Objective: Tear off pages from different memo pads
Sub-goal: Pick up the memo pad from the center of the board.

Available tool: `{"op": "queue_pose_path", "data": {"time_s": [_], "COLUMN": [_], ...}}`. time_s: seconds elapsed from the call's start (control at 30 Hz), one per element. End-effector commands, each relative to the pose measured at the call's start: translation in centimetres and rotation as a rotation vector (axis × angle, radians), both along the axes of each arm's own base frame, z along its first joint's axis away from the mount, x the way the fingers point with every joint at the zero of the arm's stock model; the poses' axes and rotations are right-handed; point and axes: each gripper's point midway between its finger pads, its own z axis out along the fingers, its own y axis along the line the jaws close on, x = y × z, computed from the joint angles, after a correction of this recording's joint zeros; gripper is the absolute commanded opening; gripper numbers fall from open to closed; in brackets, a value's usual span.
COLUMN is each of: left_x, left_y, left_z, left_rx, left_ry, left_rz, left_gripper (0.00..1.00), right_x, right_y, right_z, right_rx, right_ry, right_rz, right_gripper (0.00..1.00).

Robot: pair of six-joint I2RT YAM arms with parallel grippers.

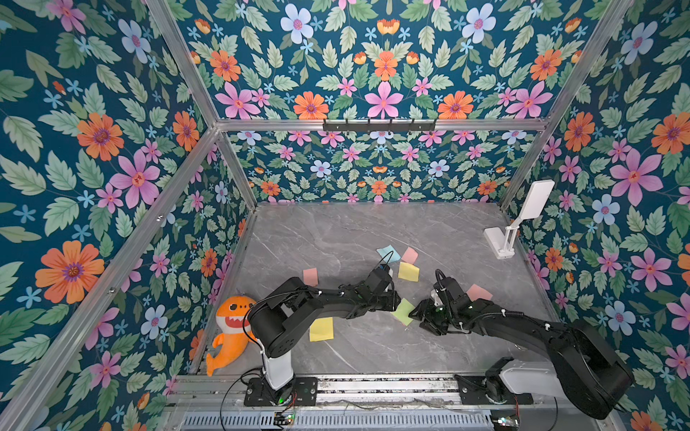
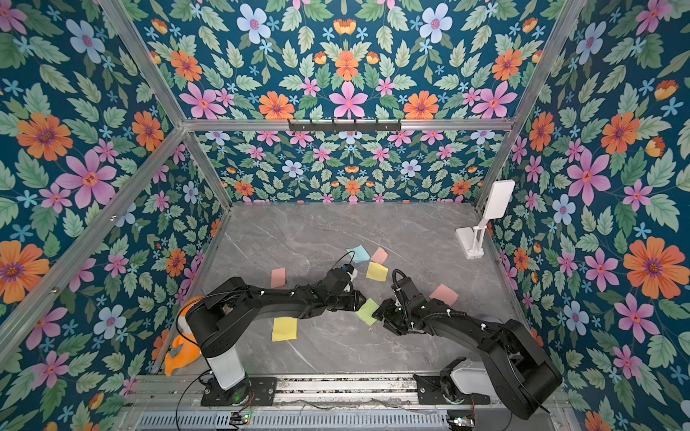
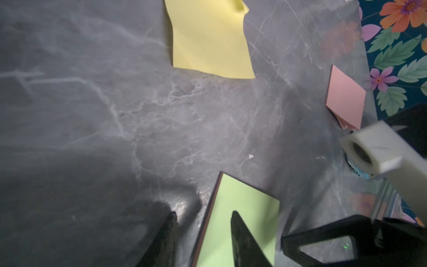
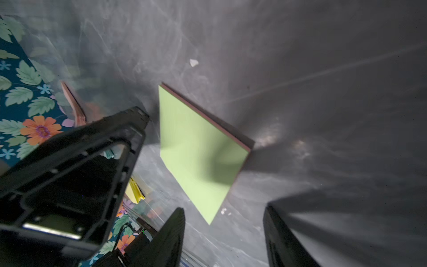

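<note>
The left gripper (image 3: 203, 215) has its jaws apart with nothing clamped. One black fingertip (image 3: 234, 216) stands over the light-green square memo pad (image 3: 242, 196); the other stands over bare surface just beside the pad's dark edge. Whether the fingertip touches the pad cannot be told.

The right gripper (image 4: 224, 208) also has its jaws apart with nothing clamped. In the right wrist view, one corner of the green pad points toward the gap between them.

The two grippers face each other across the pad. It lies flat on the grey marble-pattern worktop (image 1: 336, 231), about midway between the left and right edges and nearer the near edge.

Toward the far edge:
- a yellow paper square with a lifted corner (image 1: 408, 271)
- a blue paper square (image 1: 388, 253) and a small pink paper square (image 1: 409, 255), side by side

Toward the right edge:
- a pink memo pad (image 1: 479, 293), partly hidden by the right arm

Toward the left edge:
- a pink paper sheet (image 1: 310, 276)
- a second yellow paper square (image 1: 321, 329), closer to the near edge

An orange shark plush (image 1: 229, 332) sits in the near left corner. A white folding stand (image 1: 500, 239) stands at the right edge, toward the far right corner.
</note>
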Motion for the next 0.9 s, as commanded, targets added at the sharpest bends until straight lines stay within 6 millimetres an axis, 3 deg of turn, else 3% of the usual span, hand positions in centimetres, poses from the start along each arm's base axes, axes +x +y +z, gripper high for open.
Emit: {"op": "queue_pose_path", "data": {"time_s": [0.0, 0.17, 0.4, 0.63, 0.87], "left_x": [-1.4, -3.0, -3.8, -3.6, -2.3], "left_y": [-0.6, 0.5, 0.5, 0.0, -0.3], "left_z": [-0.2, -1.1, -0.7, -0.8, 1.2], "left_rx": [-0.045, -0.052, -0.075, -0.067, -0.090], "left_ry": [0.032, 0.073, 0.085, 0.083, 0.045], "left_rz": [-0.018, 0.010, 0.039, 0.035, 0.039], "left_gripper": [0.39, 0.36, 0.35, 0.35, 0.36], "right_x": [0.9, 1.3, 1.8, 1.4, 1.2], "right_y": [0.4, 1.1, 1.2, 1.4, 0.9], "right_z": [-0.5, -0.8, 1.0, 0.5, 1.2], "right_rx": [0.017, 0.046, 0.008, 0.012, -0.035], "right_ry": [0.004, 0.000, -0.062, -0.054, -0.088], "right_rz": [-0.046, -0.033, 0.044, 0.072, 0.124], "right_gripper": [0.53, 0.44, 0.34, 0.24, 0.17]}}
